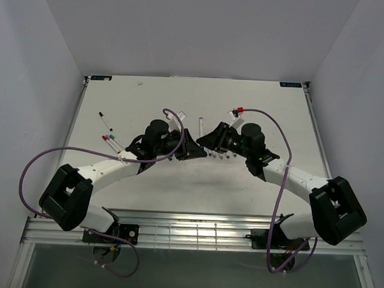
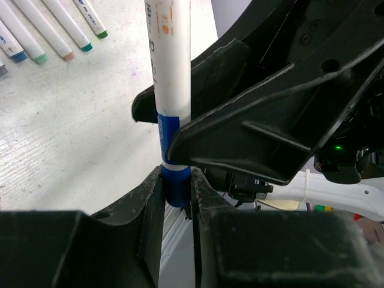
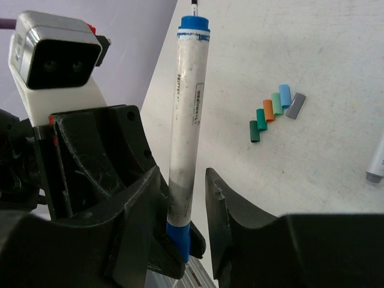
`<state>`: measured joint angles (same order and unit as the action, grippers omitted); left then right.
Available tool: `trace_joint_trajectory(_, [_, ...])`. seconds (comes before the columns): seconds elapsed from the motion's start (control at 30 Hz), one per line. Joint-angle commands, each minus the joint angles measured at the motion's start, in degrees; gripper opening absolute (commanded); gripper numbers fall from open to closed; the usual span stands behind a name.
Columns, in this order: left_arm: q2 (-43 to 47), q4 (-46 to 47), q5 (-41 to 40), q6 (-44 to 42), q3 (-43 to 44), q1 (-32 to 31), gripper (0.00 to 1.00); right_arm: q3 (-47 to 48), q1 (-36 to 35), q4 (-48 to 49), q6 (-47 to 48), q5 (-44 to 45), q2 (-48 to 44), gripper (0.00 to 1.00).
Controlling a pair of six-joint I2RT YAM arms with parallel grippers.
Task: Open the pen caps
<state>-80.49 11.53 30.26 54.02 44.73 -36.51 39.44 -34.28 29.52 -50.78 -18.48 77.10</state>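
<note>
Handover, likely: left gripper (image 2: 177, 180) pinches the pen (image 2: 171, 60) by its blue end, right gripper (image 3: 183, 180) stands loose; next, close the right gripper on it.

One pen (image 2: 171, 60) above the table (image 1: 177, 194) centre. Pen caps (image 3: 273, 111) side by side in a row on the table. More pens (image 1: 104, 120) toward left edge.

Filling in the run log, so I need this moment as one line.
left jaws: shut on blue end of pen | right jaws: open, flanking pen | caps: six loose in a row on table
</note>
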Motion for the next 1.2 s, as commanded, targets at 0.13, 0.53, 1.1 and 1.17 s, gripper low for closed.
trace_joint_trajectory(0.13, [0.59, -0.01, 0.68, -1.99, 2.2, -0.23, 0.0, 3.45, -0.43, 0.19, 4.73, -5.42, 3.23, 0.4])
trace_joint_trajectory(0.53, [6.48, 4.17, 3.56, -5.6, -4.9, -0.23, 0.0, 10.48, 3.51, 8.6, -1.23, -7.26, 7.44, 0.08])
trace_joint_trajectory(1.1, [15.1, -1.56, -6.58, -8.04, -11.35, -0.23, 0.0, 27.41, 1.43, -19.08, 14.0, 7.17, 11.14, 0.08])
trace_joint_trajectory(1.17, [14.57, -11.5, -13.79, -10.41, -7.58, -0.66, 0.0, 35.68, -3.32, -28.77, 22.35, 22.07, 12.98, 0.08])
